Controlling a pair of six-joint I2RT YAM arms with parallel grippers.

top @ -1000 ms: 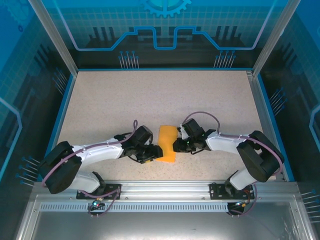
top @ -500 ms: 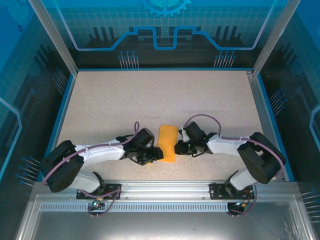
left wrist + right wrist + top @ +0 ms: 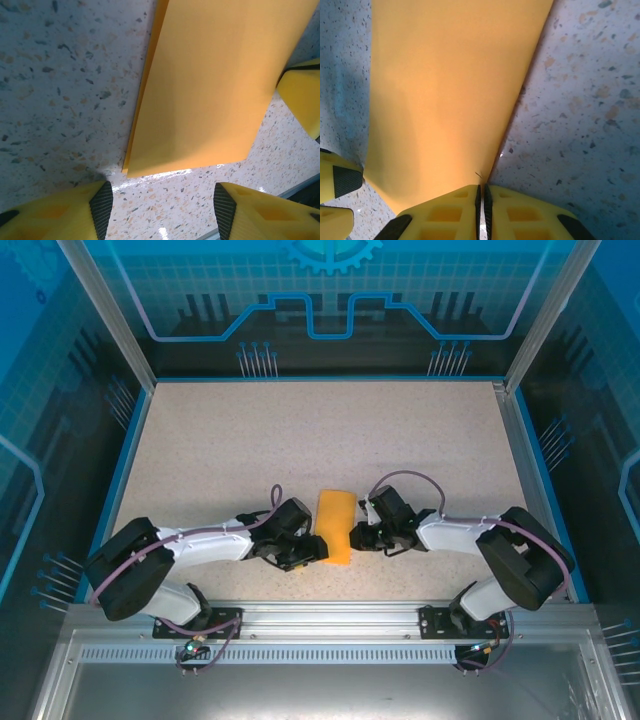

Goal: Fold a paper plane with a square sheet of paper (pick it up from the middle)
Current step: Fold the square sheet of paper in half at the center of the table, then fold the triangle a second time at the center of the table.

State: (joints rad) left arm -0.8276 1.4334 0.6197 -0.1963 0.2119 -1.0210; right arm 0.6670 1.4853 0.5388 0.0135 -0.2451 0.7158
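The square sheet of paper (image 3: 334,525) is orange-yellow and lies folded in half as a narrow strip on the speckled table between my two arms. In the left wrist view the paper (image 3: 210,85) shows two layers along its left edge. My left gripper (image 3: 318,548) stands open just off the strip's near left corner, with bare table between its pads (image 3: 159,205). My right gripper (image 3: 353,537) is at the strip's right edge. Its fingers are shut (image 3: 481,192), and the slightly lifted edge of the paper (image 3: 445,90) runs into the seam between them.
The blue-rimmed table (image 3: 300,440) stretches wide behind the paper. A metal rail (image 3: 330,615) runs along the near edge close behind both grippers. A finger of the right gripper (image 3: 302,95) stands by the paper's far side in the left wrist view.
My left gripper has come down a little by the paper's near corner and the strip lies as before. My right gripper has closed a little further at the right edge.
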